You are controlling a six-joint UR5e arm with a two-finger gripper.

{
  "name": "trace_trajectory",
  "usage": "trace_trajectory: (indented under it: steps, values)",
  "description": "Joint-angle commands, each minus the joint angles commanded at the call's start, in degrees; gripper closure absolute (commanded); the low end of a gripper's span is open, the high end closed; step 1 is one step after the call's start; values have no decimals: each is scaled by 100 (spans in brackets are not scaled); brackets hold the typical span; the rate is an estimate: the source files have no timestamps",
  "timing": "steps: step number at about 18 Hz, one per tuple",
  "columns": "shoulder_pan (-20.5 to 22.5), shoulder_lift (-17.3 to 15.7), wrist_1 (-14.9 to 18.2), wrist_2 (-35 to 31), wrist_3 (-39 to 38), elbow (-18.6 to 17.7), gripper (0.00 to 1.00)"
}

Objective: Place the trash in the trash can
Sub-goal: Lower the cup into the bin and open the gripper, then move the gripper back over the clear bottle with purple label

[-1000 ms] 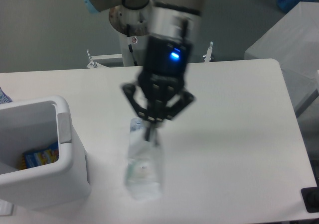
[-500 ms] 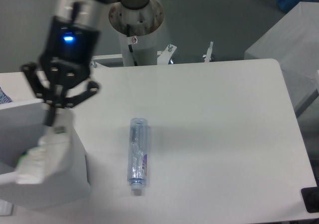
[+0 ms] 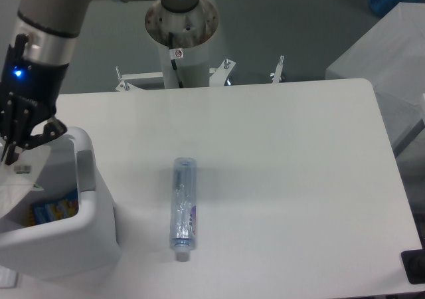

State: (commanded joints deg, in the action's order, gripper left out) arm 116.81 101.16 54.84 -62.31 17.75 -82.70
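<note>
Trash can (image 3: 86,226), our white plastic bin with a thick rounded rim, sits at the table's (image 3: 285,179) left edge, partly cut off by the frame. Above its opening we see the gripper (image 3: 14,154), half out of view, so we cannot tell how its fingers stand. A pale crumpled wrapper (image 3: 23,183) below it is hard to make out. 1 long crushed clear bottle (image 3: 184,202) with a blue-purple label lies mid-table, well apart from the bin.

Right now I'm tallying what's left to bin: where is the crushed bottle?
The crushed bottle lies flat on the white table, left of center toward the near edge, apart from and right of the trash can.
</note>
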Motion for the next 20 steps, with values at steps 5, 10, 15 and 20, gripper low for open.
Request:
trace_trajectory:
  steps: [5, 10, 15, 20]
  values:
    - [-9, 26, -9, 9, 0, 9, 40]
    - [0, 18, 17, 9, -35, 79, 17]
    - [622, 18, -9, 0, -184, 132, 10]
    - [1537, 192, -9, 9, -193, -70, 1]
